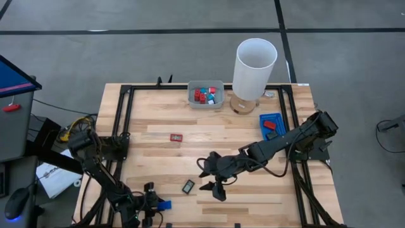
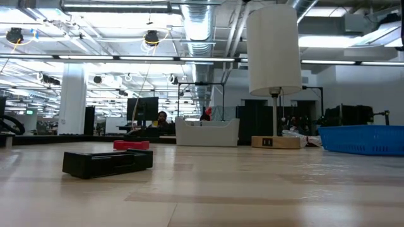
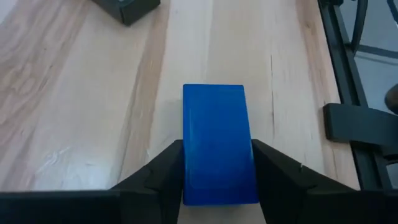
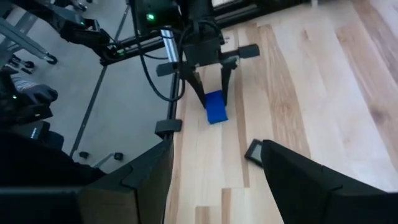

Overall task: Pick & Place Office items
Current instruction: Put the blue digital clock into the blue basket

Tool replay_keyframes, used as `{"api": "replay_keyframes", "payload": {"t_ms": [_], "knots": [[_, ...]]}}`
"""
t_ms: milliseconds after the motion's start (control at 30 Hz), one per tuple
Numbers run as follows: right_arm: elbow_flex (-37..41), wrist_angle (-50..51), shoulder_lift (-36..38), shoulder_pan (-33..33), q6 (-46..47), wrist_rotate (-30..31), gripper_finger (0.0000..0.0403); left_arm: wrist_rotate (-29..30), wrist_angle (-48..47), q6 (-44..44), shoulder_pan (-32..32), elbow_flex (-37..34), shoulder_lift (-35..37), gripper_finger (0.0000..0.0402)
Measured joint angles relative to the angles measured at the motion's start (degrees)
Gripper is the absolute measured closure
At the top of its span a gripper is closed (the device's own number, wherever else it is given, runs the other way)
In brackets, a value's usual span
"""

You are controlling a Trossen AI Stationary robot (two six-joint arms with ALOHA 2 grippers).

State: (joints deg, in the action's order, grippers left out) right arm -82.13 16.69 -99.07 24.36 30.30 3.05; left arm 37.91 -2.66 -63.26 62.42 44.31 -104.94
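Two pincers: left pincer (image 3: pixel 217 180) clamped on blue block (image 3: pixel 217 143) at table edge; right pincer (image 1: pixel 212 179) spread, empty, mid-table.

Far across the bench (image 1: pixel 158 133) from the left pincer (image 1: pixel 154 205) sits a shallow grey tray (image 1: pixel 205 103). Just beside it stands 1 white lamp (image 1: pixel 254 68) on a wooden base. Beyond the right pincer (image 1: pixel 212 180) lies a flat blue tray (image 1: pixel 272 121).

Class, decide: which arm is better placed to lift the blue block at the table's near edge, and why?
Left. Its tool already has a finger on each side of the blue block. The right tool hangs empty near the table's middle.
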Motion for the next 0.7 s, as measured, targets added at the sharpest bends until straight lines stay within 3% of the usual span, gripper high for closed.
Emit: {"api": "replay_keyframes", "payload": {"t_ms": [267,500,700], "knots": [[-2.1,-4.6,0.0,-0.1,-7.9,0.0,0.0168,2.3,-2.6,8.0,-4.4,-1.6,14.5,0.0236],[-9.4,2.1,0.0,-0.5,-24.8,0.1,0.0168,-13.3,8.4,17.8,-13.8,-7.1,33.7,0.0247],[-13.9,7.4,0.0,0.2,-35.2,6.2,0.0168,-20.9,15.6,19.4,-21.9,-8.9,45.0,0.0235]]}}
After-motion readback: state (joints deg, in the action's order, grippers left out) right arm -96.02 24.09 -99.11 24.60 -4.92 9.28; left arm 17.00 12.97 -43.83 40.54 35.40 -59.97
